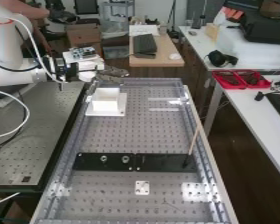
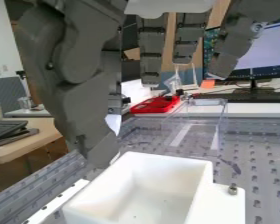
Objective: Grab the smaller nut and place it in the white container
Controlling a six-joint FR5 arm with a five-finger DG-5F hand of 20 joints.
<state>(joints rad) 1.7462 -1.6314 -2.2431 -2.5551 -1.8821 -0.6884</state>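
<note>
And here's the hand (image 2: 150, 55), poised right at the container (image 2: 184, 175), fingers hanging long and fairly straight, the hand well open. No grip that I can make out, and nothing I could swear is held! The container sits just below, its mouth facing up. So where's the smaller nut? I can't tell; I can't pick it out in the hand or in the container. Further off, down on the bar (image 1: 167, 162), stand the larger nut (image 1: 104, 158) and, just beside it, the bearing (image 1: 125, 159); I can't make out the smaller nut with them.

What a fiddly customer that nut should be, mind you! Light, I'd judge, hard as you like, no give whatever and no fear of breaking, but small, smooth and liable to skid or spin out of a careless pinch. The hold to want is thumb against fingertip, square across opposite sides, low enough to be firm, never on the top edge. And any release wants to come low inside the walls, because hard metal could bounce or roll.
</note>
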